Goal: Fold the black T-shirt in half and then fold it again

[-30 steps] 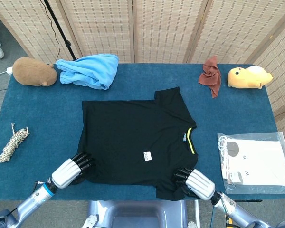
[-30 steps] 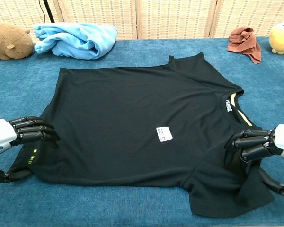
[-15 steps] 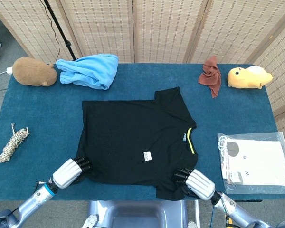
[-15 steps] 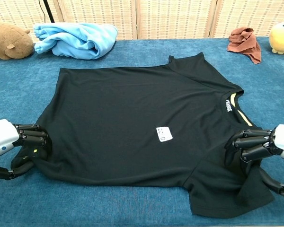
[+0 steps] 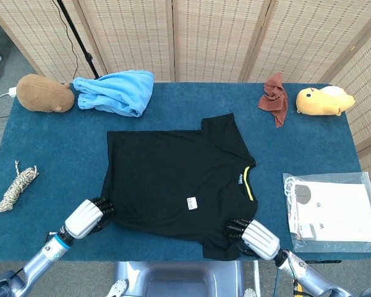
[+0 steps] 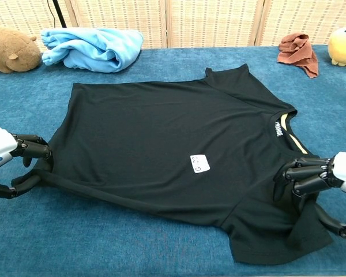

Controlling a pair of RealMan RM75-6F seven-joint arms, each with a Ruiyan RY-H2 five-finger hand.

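The black T-shirt [image 5: 179, 176] [image 6: 173, 144] lies spread on the blue table, collar toward the right, a small white label near its middle. My left hand [image 5: 86, 218] [image 6: 8, 156] pinches the shirt's near left hem corner and has raised it a little, so the near hem runs as a taut diagonal line. My right hand [image 5: 255, 238] [image 6: 320, 182] grips the near right sleeve and shoulder cloth, fingers curled into the fabric.
At the back lie a light blue cloth [image 5: 117, 93], a brown plush [image 5: 44, 94], a rust rag [image 5: 275, 99] and a yellow plush [image 5: 324, 101]. A rope coil [image 5: 15, 185] sits at the left, a plastic bag [image 5: 334, 213] at the right.
My left hand slid off the cloth to the hem corner, took hold of it and drew it up and leftward, tightening the near hem. The right hand stayed put.
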